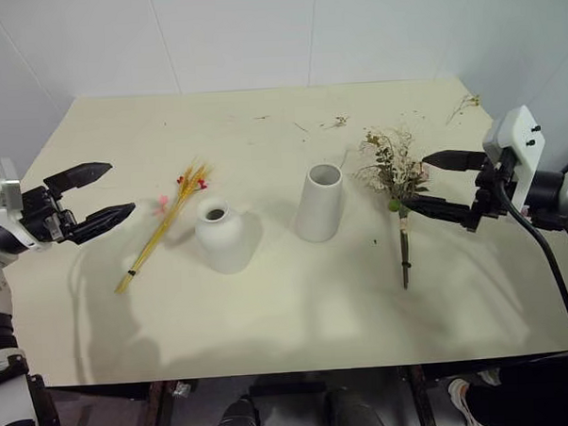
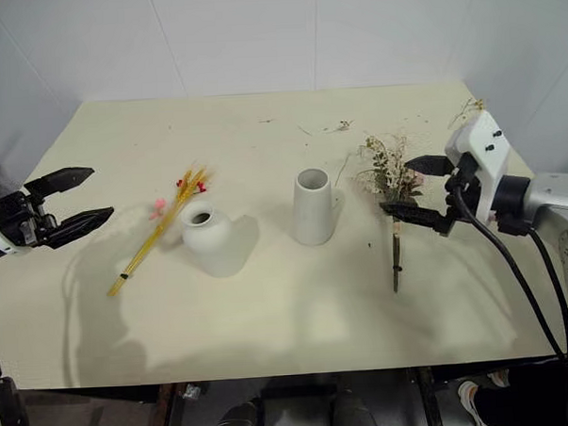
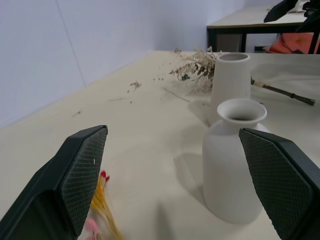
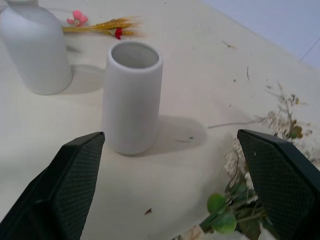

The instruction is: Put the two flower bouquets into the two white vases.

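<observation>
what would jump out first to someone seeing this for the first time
Two white vases stand mid-table: the short bell-shaped vase and the taller cylinder vase, both empty. The straw bundle lies flat left of the short vase, the bushy bouquet lies right of the tall one. An open left pincer and open right pincer hover at the two sides.

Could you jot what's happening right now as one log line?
left end effector: open, empty | right end effector: open over bushy bouquet | straw bundle: on table | both vases: empty
</observation>
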